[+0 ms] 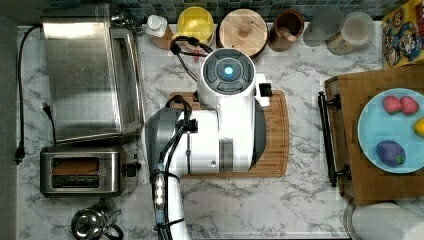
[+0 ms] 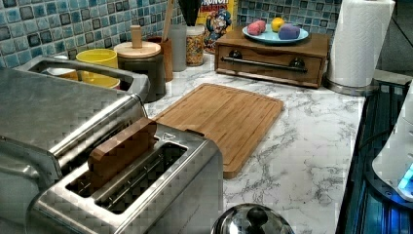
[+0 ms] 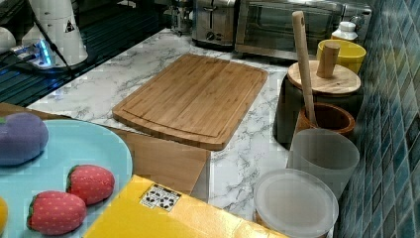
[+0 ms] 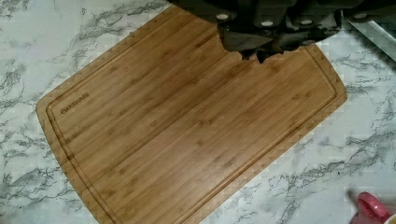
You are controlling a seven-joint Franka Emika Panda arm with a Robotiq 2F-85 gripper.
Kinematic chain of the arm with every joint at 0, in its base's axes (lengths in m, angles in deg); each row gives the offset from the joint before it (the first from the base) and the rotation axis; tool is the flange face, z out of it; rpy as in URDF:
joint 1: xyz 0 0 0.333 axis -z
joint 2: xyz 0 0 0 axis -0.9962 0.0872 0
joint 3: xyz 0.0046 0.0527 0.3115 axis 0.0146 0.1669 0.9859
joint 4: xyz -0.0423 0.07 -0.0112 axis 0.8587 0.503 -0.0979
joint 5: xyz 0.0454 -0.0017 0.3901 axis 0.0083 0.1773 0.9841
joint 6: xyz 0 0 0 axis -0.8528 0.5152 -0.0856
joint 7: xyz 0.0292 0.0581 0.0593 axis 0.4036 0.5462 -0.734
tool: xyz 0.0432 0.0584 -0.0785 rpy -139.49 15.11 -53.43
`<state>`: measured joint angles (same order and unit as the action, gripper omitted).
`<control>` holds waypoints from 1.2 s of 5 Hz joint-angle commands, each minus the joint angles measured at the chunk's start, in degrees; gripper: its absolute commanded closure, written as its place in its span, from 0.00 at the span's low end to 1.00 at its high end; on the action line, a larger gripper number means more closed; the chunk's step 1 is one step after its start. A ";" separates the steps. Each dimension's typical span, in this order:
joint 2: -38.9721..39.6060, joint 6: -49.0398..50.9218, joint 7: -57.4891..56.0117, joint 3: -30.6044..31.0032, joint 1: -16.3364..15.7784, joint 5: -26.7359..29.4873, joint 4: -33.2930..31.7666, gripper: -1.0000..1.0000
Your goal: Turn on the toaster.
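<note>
One toaster at counter edge, arm over cutting board, fingers' state unclear

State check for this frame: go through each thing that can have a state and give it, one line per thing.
toaster: one slice standing high in a slot, not pushed down.
toaster oven: door closed.
cutting board: bare.
blue plate: holds toy fruit.
round dark canister: wooden lid on.
gripper: above the board.

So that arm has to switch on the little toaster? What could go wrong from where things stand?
Three risks, as guesses:
1. The toaster sits tight against the bigger toaster oven, so the arm might bump that instead.
2. Its lever knob is small, on the end face; a push could slip off.
3. The kettle stands close by and the arm could knock it on the way.
</note>
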<state>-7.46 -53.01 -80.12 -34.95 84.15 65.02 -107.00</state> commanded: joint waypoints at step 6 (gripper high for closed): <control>-7.63 -10.01 -18.50 8.17 -8.44 8.38 -14.00 1.00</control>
<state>-10.71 -61.74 -95.82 -28.51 79.46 71.19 -116.68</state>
